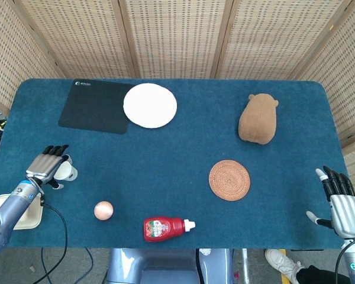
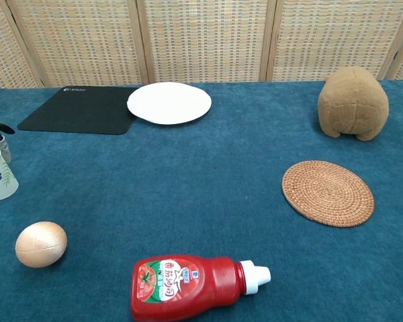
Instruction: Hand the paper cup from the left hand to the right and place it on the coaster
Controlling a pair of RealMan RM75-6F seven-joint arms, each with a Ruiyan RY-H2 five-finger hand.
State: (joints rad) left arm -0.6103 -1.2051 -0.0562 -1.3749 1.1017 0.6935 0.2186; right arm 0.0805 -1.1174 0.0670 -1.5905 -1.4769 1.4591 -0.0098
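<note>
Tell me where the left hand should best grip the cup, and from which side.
Probably around the side wall of the cup, coming from its outer left, where the left hand already sits. The cup stands upright with its mouth open upward, so a sideways wrap suits it and leaves the far side free for the right hand.

silver left hand [image 1: 47, 167], black fingers, black cable

Open blue cloth runs across the table's middle from the cup [image 1: 66, 171] at the left edge to the coaster [image 1: 229, 180] right of centre. The egg [image 1: 103, 210] and the ketchup bottle [image 1: 164, 228], lying on its side, bound this lane on the near side. The plate [image 1: 149, 105] and mat [image 1: 95, 106] bound it far left; the plush bear [image 1: 258, 118] stands beyond the coaster. Cloth right of the coaster is bare up to the right hand [image 1: 342, 204].
</note>
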